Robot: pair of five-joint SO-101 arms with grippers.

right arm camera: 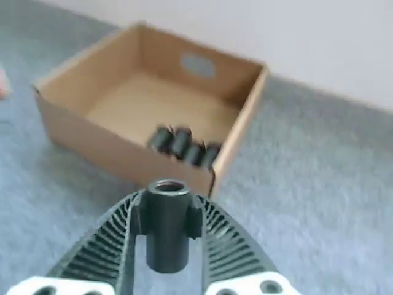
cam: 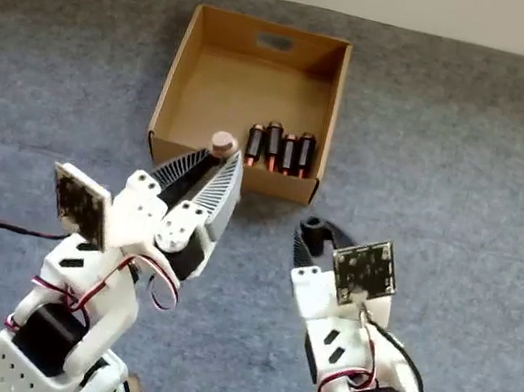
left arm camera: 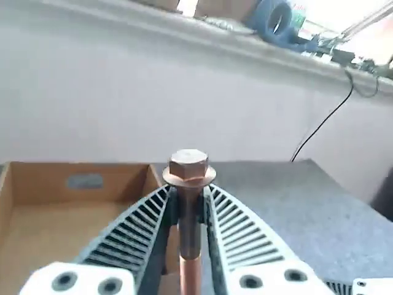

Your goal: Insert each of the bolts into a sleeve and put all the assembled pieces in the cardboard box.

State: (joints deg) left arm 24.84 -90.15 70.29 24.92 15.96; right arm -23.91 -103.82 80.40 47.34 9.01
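Pinching a copper bolt (left arm camera: 188, 169) just below its head, your left gripper (left arm camera: 189, 192) is clamped tight; your right gripper (right arm camera: 168, 206) squeezes an upright black sleeve (right arm camera: 167, 236) near the box (right arm camera: 104, 147).

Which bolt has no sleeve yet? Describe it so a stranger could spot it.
Start at the box; at its front wall, the left arm's fingers hold a bolt. Unlike the four sleeved pieces inside, its copper shank is bare.

Likely a workshop or lab: grey carpet (cam: 514, 149), blue roll (left arm camera: 274, 19), hanging cable (left arm camera: 325, 118).
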